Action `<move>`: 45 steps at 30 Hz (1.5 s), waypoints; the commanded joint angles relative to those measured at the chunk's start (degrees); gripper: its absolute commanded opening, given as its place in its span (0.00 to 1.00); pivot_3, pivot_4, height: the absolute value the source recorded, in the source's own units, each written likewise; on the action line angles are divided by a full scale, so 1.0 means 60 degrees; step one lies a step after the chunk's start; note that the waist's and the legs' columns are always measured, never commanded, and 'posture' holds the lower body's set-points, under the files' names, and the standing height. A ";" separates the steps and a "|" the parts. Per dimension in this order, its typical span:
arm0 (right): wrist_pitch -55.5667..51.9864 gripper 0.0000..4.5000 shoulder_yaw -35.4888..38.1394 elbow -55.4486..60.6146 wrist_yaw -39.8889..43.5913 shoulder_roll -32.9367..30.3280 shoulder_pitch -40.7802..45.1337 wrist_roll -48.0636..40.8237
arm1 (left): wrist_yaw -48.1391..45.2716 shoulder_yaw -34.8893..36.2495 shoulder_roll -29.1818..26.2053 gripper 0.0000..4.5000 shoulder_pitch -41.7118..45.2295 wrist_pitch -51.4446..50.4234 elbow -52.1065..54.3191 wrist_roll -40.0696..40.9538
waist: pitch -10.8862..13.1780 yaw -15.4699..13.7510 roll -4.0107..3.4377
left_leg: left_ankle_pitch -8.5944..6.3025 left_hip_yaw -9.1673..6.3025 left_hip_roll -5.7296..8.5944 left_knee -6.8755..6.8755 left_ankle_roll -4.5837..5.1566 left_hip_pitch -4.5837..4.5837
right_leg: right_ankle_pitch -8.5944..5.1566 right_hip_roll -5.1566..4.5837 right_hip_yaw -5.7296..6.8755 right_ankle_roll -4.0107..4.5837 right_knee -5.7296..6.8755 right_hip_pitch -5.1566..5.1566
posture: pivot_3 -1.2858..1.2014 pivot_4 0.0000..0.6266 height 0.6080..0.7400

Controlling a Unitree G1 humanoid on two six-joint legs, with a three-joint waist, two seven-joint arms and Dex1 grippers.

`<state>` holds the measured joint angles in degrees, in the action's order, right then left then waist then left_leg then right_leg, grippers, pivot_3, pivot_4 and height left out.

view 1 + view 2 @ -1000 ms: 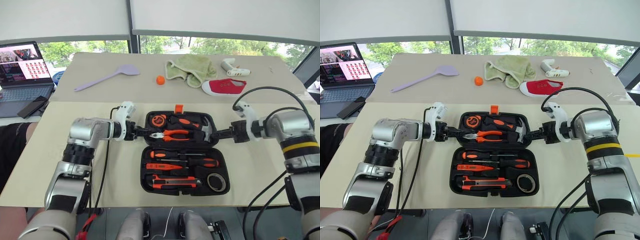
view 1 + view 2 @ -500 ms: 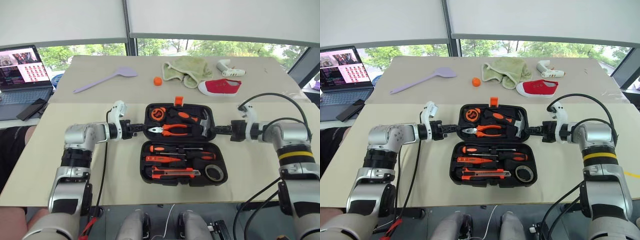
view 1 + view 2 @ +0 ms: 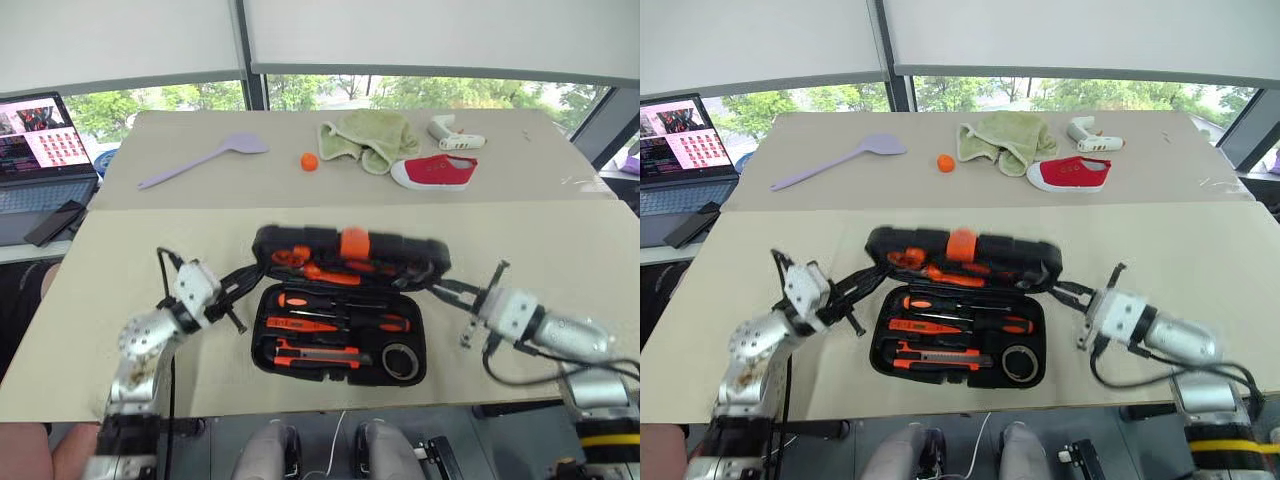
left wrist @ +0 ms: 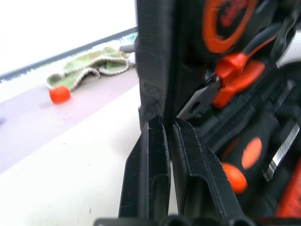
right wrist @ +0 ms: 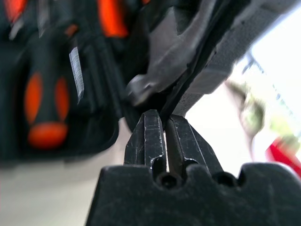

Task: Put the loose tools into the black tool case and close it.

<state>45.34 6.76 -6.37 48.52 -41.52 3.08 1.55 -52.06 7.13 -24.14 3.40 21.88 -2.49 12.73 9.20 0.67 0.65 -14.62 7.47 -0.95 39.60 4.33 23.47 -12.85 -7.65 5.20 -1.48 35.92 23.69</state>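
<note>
One black tool case half-raised, two pinched tools, left tool, right tool, at its lid

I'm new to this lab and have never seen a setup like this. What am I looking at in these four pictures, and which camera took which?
This is a two-armed humanoid robot working at a table. The two wide pictures come from a stereo camera on its head, looking down over its arms. The two close-ups come from cameras on its wrists, looking along each gripper's black fingers.

In the middle lies the black tool case, its lid tilted partway up. Screwdrivers, a utility knife and a tape roll sit in its lower half.

The left gripper and the right gripper are shut, each pinching one end of the lid's edge.

Farther back lie a lilac spatula, a green cloth, a red shoe and a small orange ball. A laptop stands at the far left.
</note>
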 commanded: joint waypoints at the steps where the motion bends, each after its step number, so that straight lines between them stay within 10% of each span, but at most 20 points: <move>1: 0.2055 0.00 0.0113 -0.1394 -0.0240 -0.0633 -0.0562 0.0365 | 0.0305 0.0682 -0.0539 0.02 -0.0794 0.1067 -0.0597 -0.0257 | 0.0000 0.0003 -0.0001 | -0.0006 0.0002 -0.0001 -0.0001 -0.0001 -0.0027 | -0.0001 -0.0002 -0.0003 0.0000 -0.0001 -0.0022 | 0.52 0.24 1.00; 9: 0.4235 0.60 -0.0339 -0.3431 -0.1398 -0.1322 -0.0720 0.1447 | -0.0349 0.1172 -0.1785 0.59 -0.1515 0.0649 -0.1460 0.0675 | -0.0005 -0.0018 0.0006 | -0.0027 0.0000 -0.0011 -0.0016 0.0053 -0.0106 | -0.0035 -0.0066 0.0002 0.0006 0.0004 -0.0082 | 0.52 0.24 1.00; 15: 0.1274 0.54 -0.0958 -0.2094 0.0020 -0.2291 -0.2075 -0.2105 | -0.0892 0.0905 -0.2299 0.59 -0.0609 -0.0572 -0.1618 0.1221 | -0.0005 -0.0169 0.0006 | -0.0059 -0.0020 -0.0001 -0.0010 0.0009 -0.0114 | -0.0037 -0.0127 0.0033 -0.0001 -0.0011 -0.0084 | 0.52 0.24 1.00; 20: -0.2614 0.20 -0.0968 0.1532 0.1770 -0.3752 -0.4440 -0.5256 | -0.1461 0.0069 -0.2232 0.25 0.0924 -0.2661 -0.1093 0.1697 | -0.0008 -0.0272 0.0005 | -0.0095 -0.0104 0.0004 0.0016 0.0069 -0.0083 | -0.0030 -0.0159 0.0036 0.0005 -0.0016 -0.0109 | 0.52 0.24 1.00; 23: -0.3874 0.00 -0.0992 0.2804 0.1924 -0.3988 -0.4999 -0.5278 | -0.1597 -0.0664 -0.2122 0.01 0.1818 -0.3863 -0.0806 0.1556 | -0.0010 -0.0288 0.0016 | -0.0099 -0.0124 0.0003 0.0020 0.0076 -0.0080 | -0.0029 -0.0147 0.0050 0.0004 -0.0017 -0.0106 | 0.52 0.24 1.00; 32: -0.6802 0.00 -0.2269 0.4968 0.1064 -0.2539 -0.3389 -0.4259 | -0.2742 -0.2375 -0.1730 0.01 0.4432 -0.5409 -0.2410 0.0810 | 0.0003 -0.0253 0.0063 | -0.0013 -0.0099 0.0004 0.0031 0.0073 -0.0024 | -0.0030 -0.0047 0.0071 -0.0004 0.0000 -0.0088 | 0.52 0.24 1.00; 45: -0.7453 0.00 -0.2178 0.2341 -0.0415 -0.0064 0.0432 -0.1549 | -0.3028 -0.1857 -0.1789 0.01 0.4477 -0.5274 -0.3466 0.0495 | 0.0026 0.0003 0.0144 | -0.0018 -0.0081 -0.0118 0.0050 0.0034 -0.0031 | 0.0008 0.0058 0.0061 0.0060 -0.0002 -0.0062 | 0.52 0.24 1.00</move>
<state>0.52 -9.84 9.16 49.39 -42.82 2.56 -8.51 -69.77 -3.47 -35.53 31.86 -9.72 -25.77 14.99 9.35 0.69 1.52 -14.74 6.99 -1.66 39.89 4.48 23.29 -12.76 -7.34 5.55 -1.04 35.92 23.36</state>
